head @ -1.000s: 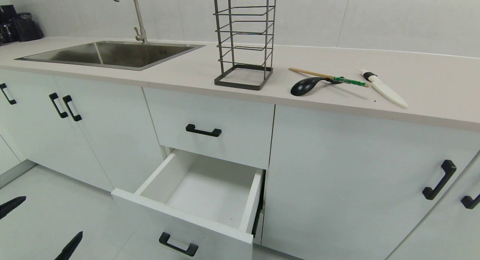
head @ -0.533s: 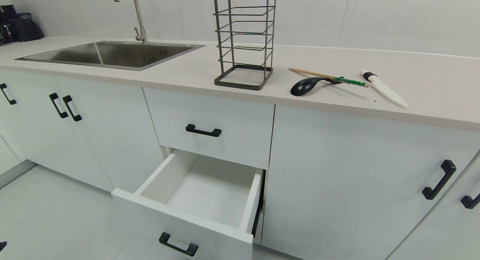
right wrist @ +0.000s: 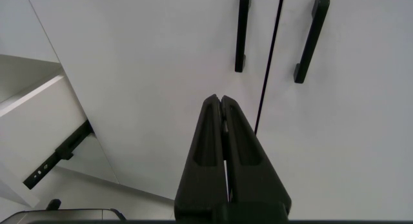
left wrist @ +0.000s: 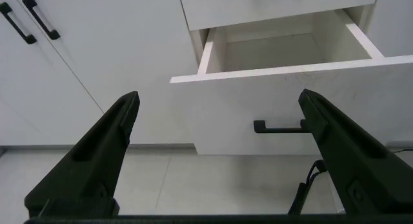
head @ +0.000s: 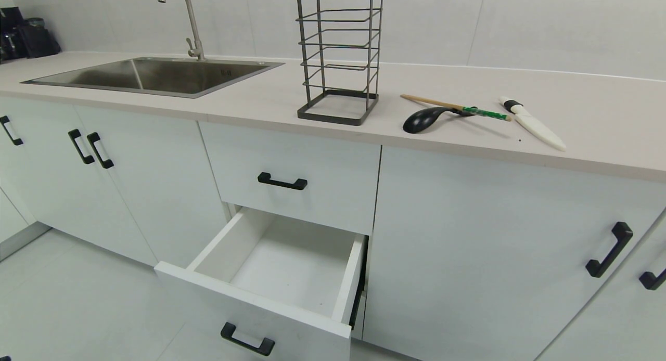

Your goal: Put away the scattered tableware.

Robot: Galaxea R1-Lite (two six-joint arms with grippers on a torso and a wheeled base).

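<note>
On the countertop [head: 250,108] lie a black spoon [head: 424,118], a wooden chopstick with a green band [head: 458,107] and a white knife with a black collar [head: 532,123]. Below, the lower drawer [head: 260,298] stands pulled out and empty; its front and black handle [left wrist: 279,126] also face the left wrist camera. My left gripper [left wrist: 219,101] is open, low down and in front of that drawer. My right gripper [right wrist: 221,102] is shut with nothing in it, in front of the white cabinet doors [right wrist: 193,69].
A black wire rack [head: 338,54] stands on the counter left of the tableware. A steel sink [head: 151,75] with a faucet [head: 184,17] sits at the far left. A shut drawer [head: 291,176] is above the open one. Black handles [right wrist: 242,30] stick out from the doors.
The left gripper's black fingertips, seen at the head view's lower left a second ago, have dropped out of that view. The tableware and drawer have not moved.
</note>
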